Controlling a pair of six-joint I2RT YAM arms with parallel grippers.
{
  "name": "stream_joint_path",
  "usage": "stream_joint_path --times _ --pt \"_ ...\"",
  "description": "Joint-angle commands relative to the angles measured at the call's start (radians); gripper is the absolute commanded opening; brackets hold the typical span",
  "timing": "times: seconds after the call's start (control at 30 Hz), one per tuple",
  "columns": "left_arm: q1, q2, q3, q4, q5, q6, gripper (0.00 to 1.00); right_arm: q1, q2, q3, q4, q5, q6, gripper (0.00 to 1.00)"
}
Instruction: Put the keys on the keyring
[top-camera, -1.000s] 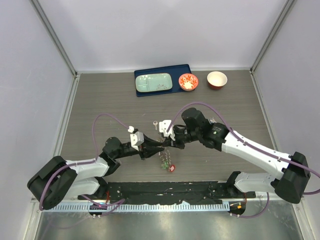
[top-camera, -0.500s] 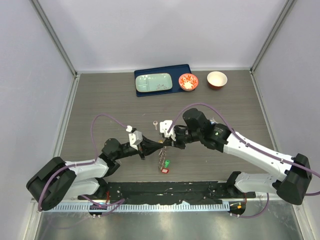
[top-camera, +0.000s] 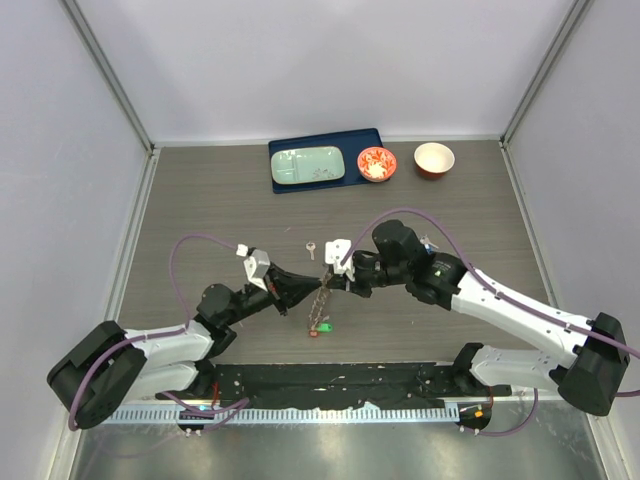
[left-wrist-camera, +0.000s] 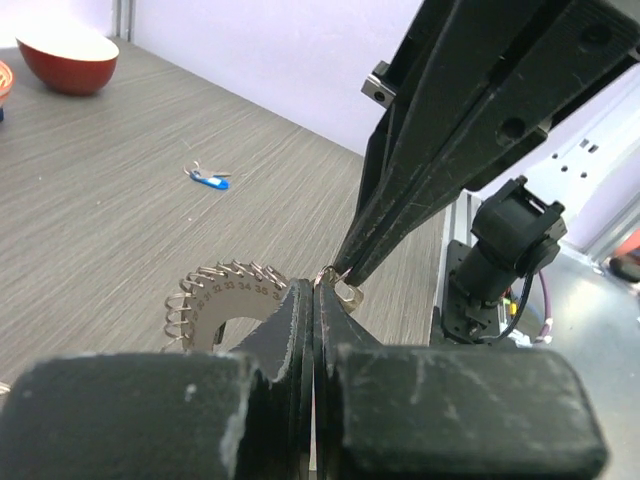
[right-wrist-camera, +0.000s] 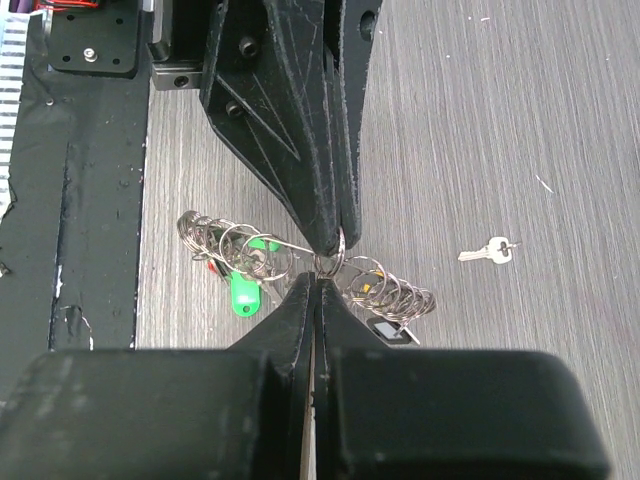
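left end effector (left-wrist-camera: 313, 290) on numbered keyring (left-wrist-camera: 232, 299)

Grey wood-grain table (top-camera: 200, 200) takes up the booth. Pale, plain back wall (top-camera: 330, 60) rises behind it, with matching panels to its left and right. Metal posts (top-camera: 108, 75) stand at its far corners. A black mat (top-camera: 330, 380) lines its near edge. Light is soft and even.

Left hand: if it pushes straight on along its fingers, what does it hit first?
The right hand: it stands tip to tip with the left hand, only a loop of the keyring between them, as far as depth shows.
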Motion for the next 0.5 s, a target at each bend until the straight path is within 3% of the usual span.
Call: stream_joint_path --times 0.0,0.33,0.43,0.47 --pt "0.012 -0.001 0.022 0.177 -0.155 -0.096 0.0 0.014 -0.001 -0.03 0.053 -0.04 0.052 0.01" --pt "-0.016 0.093 0.011 0.309 -0.209 -0.16 0.0 0.031 0.014 -0.068 0.183 0.029 0.087 0.01" --pt "-0.017 0.096 -0.006 0.309 -0.203 -0.142 0.08 0.031 -0.003 -0.058 0.151 0.057 0.067 0.01" --pt "-0.016 0.096 -0.01 0.309 -0.201 -0.122 0.18 0.031 -0.006 -0.042 0.141 0.06 0.063 0.01"
